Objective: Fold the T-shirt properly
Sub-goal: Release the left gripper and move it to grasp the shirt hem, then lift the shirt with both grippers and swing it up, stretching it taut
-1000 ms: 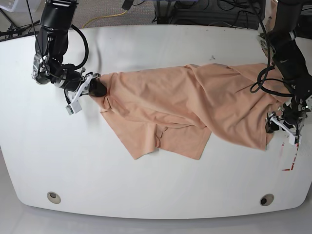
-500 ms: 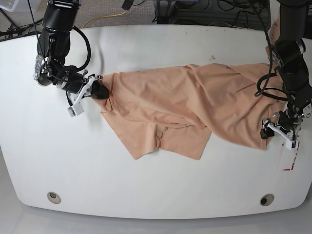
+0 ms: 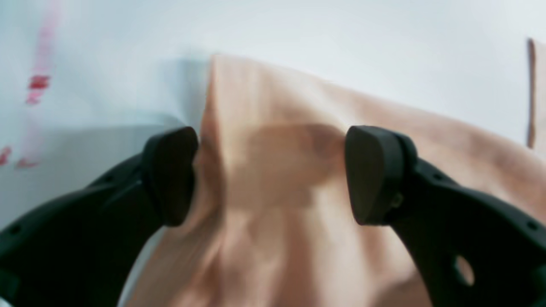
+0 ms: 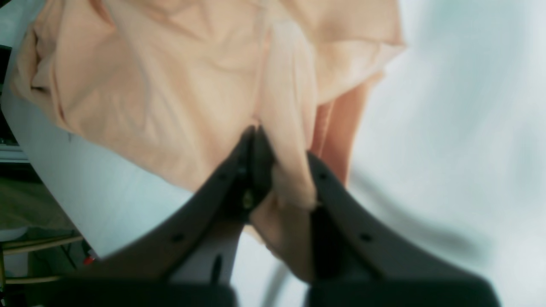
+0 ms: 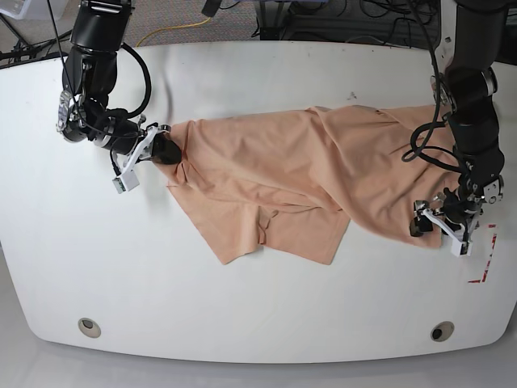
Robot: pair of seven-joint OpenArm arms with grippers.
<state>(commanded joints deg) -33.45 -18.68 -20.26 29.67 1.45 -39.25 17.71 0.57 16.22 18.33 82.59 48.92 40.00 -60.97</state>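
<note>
Your right end effector (image 4: 281,170) pinches the soft peach-pink cotton T-shirt (image 5: 307,174); your left end effector (image 3: 271,175), jaws wide apart, straddles its corner.

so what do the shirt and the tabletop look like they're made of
T-shirt: soft matte peach knit, probably cotton; it drapes in loose folds and bunches in the right claw. Table: hard, smooth white surface with a slight sheen, likely laminate or painted board.

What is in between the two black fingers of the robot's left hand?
In the left wrist view, a raised fold of the T-shirt sits in the gap of the left gripper. Its fingers stand wide apart, not yet closed.
</note>
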